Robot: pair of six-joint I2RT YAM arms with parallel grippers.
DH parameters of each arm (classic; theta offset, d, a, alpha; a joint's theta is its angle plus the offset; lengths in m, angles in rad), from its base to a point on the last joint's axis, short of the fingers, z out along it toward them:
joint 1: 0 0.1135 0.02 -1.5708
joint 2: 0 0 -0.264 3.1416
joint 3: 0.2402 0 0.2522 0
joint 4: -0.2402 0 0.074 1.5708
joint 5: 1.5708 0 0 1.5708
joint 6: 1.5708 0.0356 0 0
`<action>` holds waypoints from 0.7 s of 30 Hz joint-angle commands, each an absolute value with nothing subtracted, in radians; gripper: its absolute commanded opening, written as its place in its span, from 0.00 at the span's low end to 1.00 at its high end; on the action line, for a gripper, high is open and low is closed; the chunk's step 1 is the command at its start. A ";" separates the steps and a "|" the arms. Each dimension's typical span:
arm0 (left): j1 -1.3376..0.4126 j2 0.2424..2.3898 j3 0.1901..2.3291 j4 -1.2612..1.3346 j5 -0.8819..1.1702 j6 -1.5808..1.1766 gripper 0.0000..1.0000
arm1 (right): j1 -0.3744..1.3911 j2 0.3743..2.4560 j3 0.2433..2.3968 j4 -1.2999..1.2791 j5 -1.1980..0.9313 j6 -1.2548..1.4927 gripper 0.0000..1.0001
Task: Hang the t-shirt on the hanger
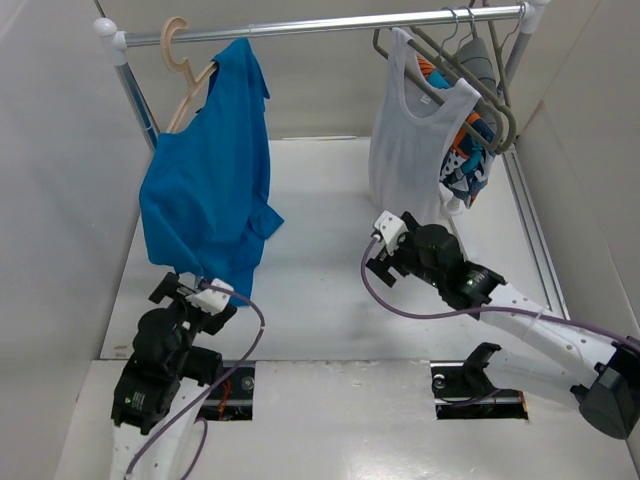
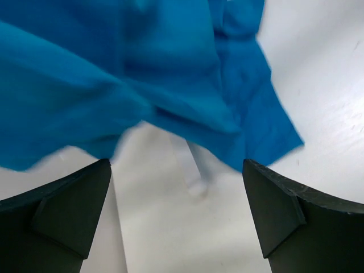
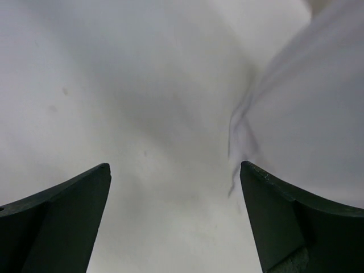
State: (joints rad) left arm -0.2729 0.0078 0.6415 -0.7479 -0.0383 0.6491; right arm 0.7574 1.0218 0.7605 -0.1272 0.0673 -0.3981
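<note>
My left gripper (image 2: 176, 170) and right gripper (image 3: 174, 168) gape empty; upper left, the t-shirt (image 1: 205, 190) sits lopsided on the hanger (image 1: 188, 100) and could slide off.

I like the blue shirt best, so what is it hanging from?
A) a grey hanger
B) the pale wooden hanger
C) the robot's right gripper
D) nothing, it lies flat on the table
B: the blue t-shirt drapes down from the pale wooden hanger, which is hooked on the rail at the left.
</note>
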 commanded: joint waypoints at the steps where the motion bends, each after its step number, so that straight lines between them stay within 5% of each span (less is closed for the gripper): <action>1: -0.268 -0.199 0.557 -0.703 -0.186 0.614 1.00 | 0.723 0.956 0.671 -0.247 0.121 -0.322 1.00; 6: -0.268 -0.199 0.439 -0.683 -0.317 0.607 1.00 | 0.713 0.766 0.536 -0.374 0.251 -0.270 1.00; 14: -0.239 -0.209 0.370 -0.710 -0.245 0.581 1.00 | 0.713 0.425 0.430 -0.495 0.360 -0.149 1.00; 21: -0.227 -0.209 0.360 -0.710 -0.245 0.581 1.00 | 0.713 0.377 0.430 -0.535 0.370 -0.149 1.00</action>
State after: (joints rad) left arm -0.2337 0.0078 0.3664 -0.7387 -0.2382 0.5968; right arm 0.7189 0.3843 0.4324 -0.5167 0.3359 -0.1768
